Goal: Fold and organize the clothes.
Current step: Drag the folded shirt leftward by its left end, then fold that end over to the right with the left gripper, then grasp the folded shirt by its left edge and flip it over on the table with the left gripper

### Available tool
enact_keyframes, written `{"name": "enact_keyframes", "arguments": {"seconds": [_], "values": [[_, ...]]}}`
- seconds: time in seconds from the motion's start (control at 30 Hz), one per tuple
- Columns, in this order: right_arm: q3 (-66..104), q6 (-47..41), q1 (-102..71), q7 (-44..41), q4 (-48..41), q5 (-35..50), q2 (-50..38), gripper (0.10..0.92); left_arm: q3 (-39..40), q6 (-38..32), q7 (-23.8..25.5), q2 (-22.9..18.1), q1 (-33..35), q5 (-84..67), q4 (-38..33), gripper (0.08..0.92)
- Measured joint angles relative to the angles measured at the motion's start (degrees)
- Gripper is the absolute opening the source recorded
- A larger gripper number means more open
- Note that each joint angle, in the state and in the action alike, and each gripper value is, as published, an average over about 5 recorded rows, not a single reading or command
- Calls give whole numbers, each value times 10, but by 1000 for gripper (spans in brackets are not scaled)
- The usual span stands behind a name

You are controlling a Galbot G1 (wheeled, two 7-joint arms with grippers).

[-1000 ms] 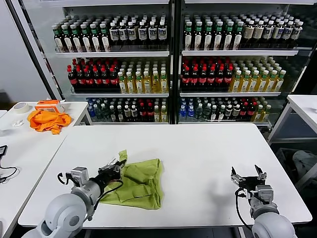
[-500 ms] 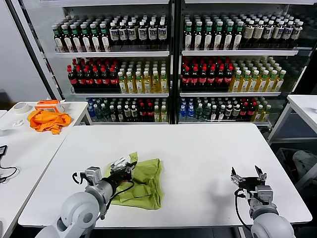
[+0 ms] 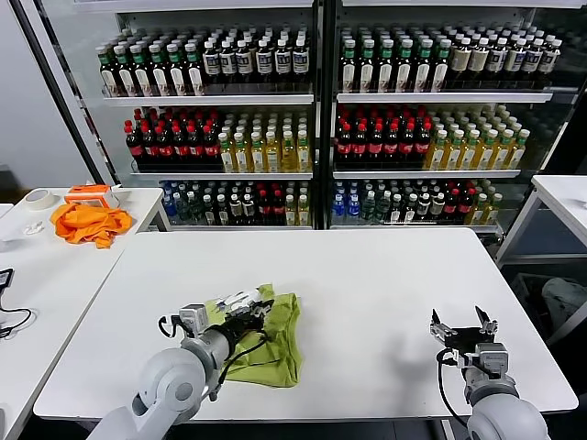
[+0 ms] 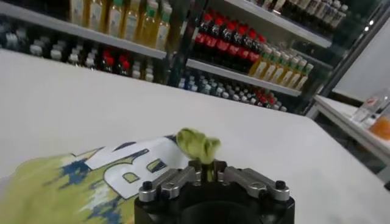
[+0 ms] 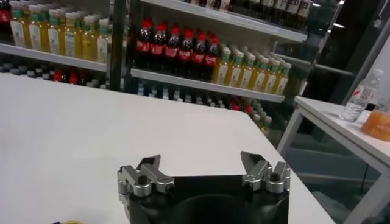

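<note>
- The left gripper (image 3: 260, 303) is clamped on a fold of the shirt (image 3: 275, 335), a tuft of green fabric bunched between its closed jaws in the left wrist view (image 4: 198, 145).
- Over the last second it has carried that edge rightward across the garment, so the shirt now lies narrower, doubled over itself.
- The shirt sits on the white table (image 3: 367, 275) at its near left part, with a printed panel turned up.
- This looks like a fold partly made; laying the edge down flat remains.
- The right gripper (image 3: 463, 327) waits at the near right, jaws apart, holding nothing.
</note>
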Motion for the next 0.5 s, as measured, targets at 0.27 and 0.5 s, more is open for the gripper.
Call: {"name": "enact_keyframes", "arguments": {"seconds": [0.27, 0.5], "values": [[1, 1, 1, -7, 0, 1, -1, 823, -14, -10, 4, -17, 3, -10, 5, 475], [2, 6, 5, -14, -2, 1, 1, 823, -60, -22, 10, 23, 33, 60, 13, 683]]}}
